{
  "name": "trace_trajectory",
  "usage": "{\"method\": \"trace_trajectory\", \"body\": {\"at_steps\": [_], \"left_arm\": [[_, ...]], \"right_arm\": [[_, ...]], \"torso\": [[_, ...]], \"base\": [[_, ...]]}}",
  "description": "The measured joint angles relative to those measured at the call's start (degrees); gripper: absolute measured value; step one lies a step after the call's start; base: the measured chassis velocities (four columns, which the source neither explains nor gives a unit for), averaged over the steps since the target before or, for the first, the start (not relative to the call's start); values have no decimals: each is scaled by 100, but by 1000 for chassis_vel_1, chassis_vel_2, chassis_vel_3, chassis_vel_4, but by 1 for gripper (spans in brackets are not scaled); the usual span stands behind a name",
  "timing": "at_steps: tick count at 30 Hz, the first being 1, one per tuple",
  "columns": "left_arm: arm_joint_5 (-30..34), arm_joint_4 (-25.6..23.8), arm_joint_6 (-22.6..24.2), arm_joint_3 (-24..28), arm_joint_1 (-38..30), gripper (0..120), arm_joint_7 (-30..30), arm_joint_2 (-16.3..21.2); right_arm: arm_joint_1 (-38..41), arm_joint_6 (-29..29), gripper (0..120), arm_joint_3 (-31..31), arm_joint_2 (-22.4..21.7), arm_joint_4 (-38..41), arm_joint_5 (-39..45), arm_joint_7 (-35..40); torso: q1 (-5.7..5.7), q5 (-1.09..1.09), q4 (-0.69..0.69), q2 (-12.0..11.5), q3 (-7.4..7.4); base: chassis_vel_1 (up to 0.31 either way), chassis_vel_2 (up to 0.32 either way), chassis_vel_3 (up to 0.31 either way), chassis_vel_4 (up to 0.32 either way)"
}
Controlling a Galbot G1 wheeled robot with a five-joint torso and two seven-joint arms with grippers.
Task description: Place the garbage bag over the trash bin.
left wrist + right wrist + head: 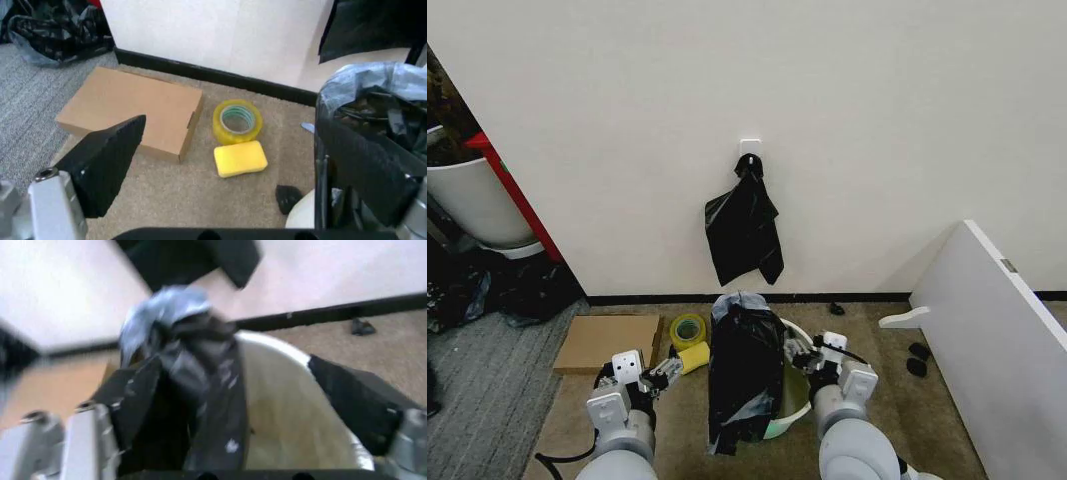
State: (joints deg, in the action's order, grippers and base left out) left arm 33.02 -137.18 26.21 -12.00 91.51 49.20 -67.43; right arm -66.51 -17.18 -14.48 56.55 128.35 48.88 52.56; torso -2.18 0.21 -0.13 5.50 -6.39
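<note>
The garbage bag (745,372) is glossy black and hangs draped over the left side of the trash bin (793,398), its top bunched up and its tail reaching the carpet. The bin is a cream-white bucket, and its inside (287,415) is bare to the right of the bag (200,400). My right gripper (799,355) is open at the bag's right edge above the bin, and its fingers (353,400) straddle the bag and the rim. My left gripper (665,375) is open just left of the bag (387,100), holding nothing.
A bundle of black bags (745,225) hangs from a wall hook above the bin. A flat cardboard box (607,340), a yellow tape roll (689,328) and a yellow sponge (240,158) lie left of the bin. A white board (997,330) leans at the right.
</note>
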Motion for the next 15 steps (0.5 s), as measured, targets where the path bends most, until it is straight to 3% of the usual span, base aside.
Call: {"method": "trace_trajectory", "body": {"at_steps": [3,7,15], "left_arm": [[13,130,0,-23,-78,100,-11,22],[98,316,-2,-95,-194,100,-23,30],[748,1173,-181,-437,-667,100,-150,120]], "right_arm": [[144,-470,97,-178,-45,-215,-292,-243],[224,-635,96,-231,43,-530,-588,-293],[203,-647,68,-197,131,-762,-700,-218]], "torso": [[0,0,0,0,0],[0,0,0,0,0],[0,0,0,0,-1]], "base": [[0,0,0,0],[0,0,0,0],[0,0,0,0]]}}
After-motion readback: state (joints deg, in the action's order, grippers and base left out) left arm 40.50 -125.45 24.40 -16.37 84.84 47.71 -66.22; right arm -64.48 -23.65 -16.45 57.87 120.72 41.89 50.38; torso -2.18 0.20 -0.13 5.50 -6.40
